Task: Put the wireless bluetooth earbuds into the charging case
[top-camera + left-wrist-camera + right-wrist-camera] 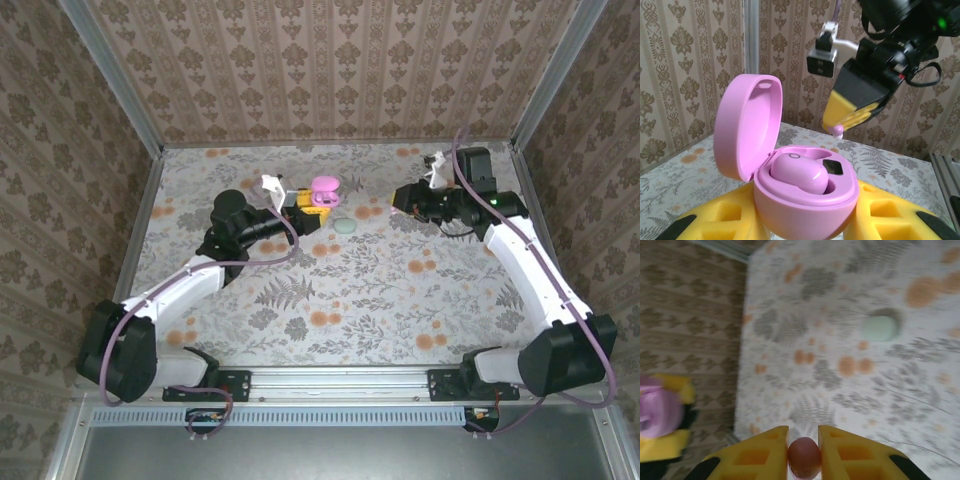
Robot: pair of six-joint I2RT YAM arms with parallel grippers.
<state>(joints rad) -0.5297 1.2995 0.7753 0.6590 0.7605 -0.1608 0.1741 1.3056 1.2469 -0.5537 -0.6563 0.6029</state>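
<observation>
Pink case: left pincer clamped on it, lid open, so I can aim at the socket.
Earbud: pinched in my right pincer above the bench, near the case, ready to seat.

First earbud inside charging case, second earbud between right fingers, right of the case

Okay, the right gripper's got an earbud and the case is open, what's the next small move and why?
Probably ease the right gripper down toward the open case in the left gripper. Its earbud hangs above and beyond the case, not touching; a second earbud is already seated inside.
</observation>
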